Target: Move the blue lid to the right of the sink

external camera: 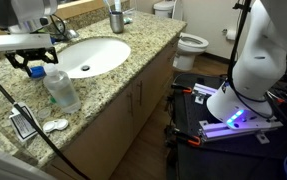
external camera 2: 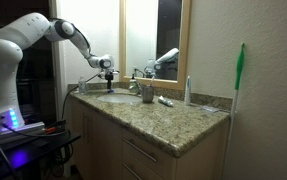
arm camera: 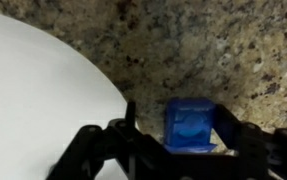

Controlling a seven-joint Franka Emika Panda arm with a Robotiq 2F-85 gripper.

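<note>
The blue lid (arm camera: 191,124) sits between my gripper's (arm camera: 178,135) two black fingers in the wrist view, over speckled granite just beside the white sink's rim (arm camera: 33,90). In an exterior view my gripper (external camera: 33,62) hangs over the countertop at the near edge of the oval sink (external camera: 88,55), with the blue lid (external camera: 35,70) at its fingertips. The gripper is still closing on the lid. In an exterior view the gripper (external camera 2: 108,76) hovers above the sink (external camera 2: 118,97); the lid is small but visible there.
A clear plastic bottle (external camera: 61,90) stands on the counter close to the gripper. A chrome faucet (external camera: 71,33) and a cup (external camera: 116,20) stand behind the basin. Small items (external camera: 55,125) lie near the counter's front edge. A white toilet (external camera: 190,45) stands beyond the counter.
</note>
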